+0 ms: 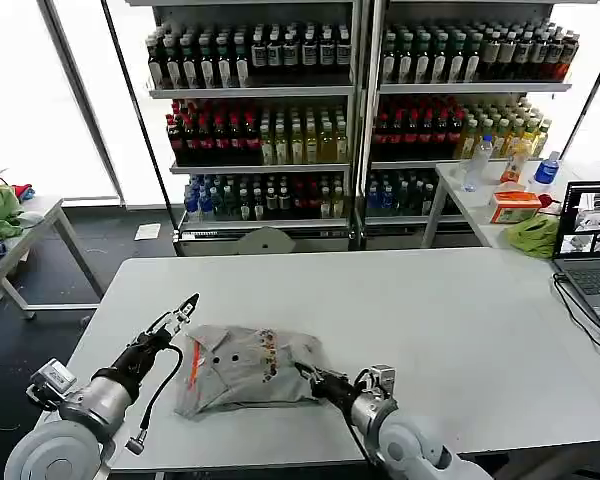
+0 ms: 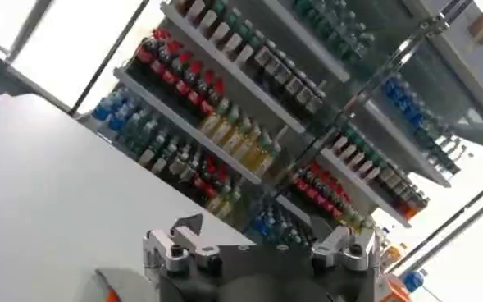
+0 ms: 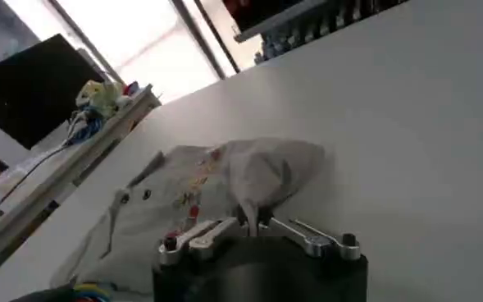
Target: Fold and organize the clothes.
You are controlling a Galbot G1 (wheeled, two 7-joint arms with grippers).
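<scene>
A: Head view first: where's the garment?

B: One light grey short-sleeved shirt with a small multicoloured chest print (image 1: 248, 366) lies rumpled on the wide white desk (image 1: 430, 330), toward the near edge at about seven o'clock from the desk's centre. Its collar, with orange inside the neck, points toward nine o'clock.

A: And the arms?

B: The right gripper (image 1: 315, 381) sits at the shirt's four o'clock corner. From the right wrist view its fingers (image 3: 225, 231) are pinched together on a peak of grey cloth that rises into a soft tent. The left gripper (image 1: 185, 309) hovers off the shirt's ten o'clock corner, raised above the desk, jaws apart and holding nothing; its wrist camera looks across the bare desk at shelves of bottles (image 2: 249, 148).

A: So how should this fold go?

B: My reading: the whole shirt is being dragged to the right along the desk. I'd keep the pull low and draw the cloth toward three o'clock evenly, so the hem lands square. The left gripper could stay clear of the collar, since the desk looks smooth and the whole shirt should slide.

A: What's the fabric like?

B: Thin, limp knit by the look, creasing easily and holding no shape; a single pinch may drag unwanted layers along.
</scene>
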